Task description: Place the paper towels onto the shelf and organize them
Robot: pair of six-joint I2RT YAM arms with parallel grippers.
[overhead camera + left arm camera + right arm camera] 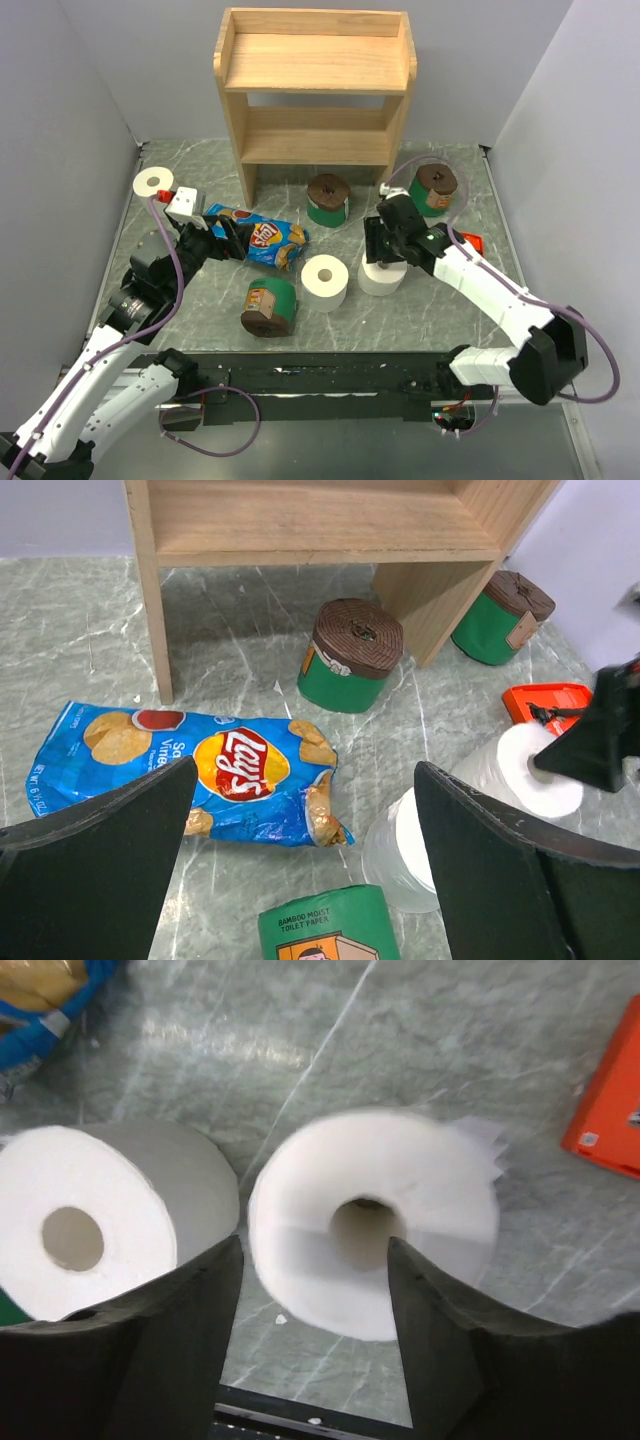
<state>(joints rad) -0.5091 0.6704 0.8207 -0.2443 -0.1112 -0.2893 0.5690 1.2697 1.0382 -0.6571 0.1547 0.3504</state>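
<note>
The right gripper (310, 1260), low in its wrist view, holds its jaws apart astride one wall of a blurred white roll (420, 1180), with a second white roll (100, 1210) just to its left. The left gripper (300, 780) gapes wide above the chip bag (240, 770). A green roll (350, 655) stands upper centre, beside a leg of the shelf (300, 520).

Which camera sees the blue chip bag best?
The left wrist view. The Lay's chip bag lies almost whole and close there, its logo easy to read. The top external view shows it small, partly covered by the left gripper. The right wrist view catches only a blue corner at its top left edge.
</note>
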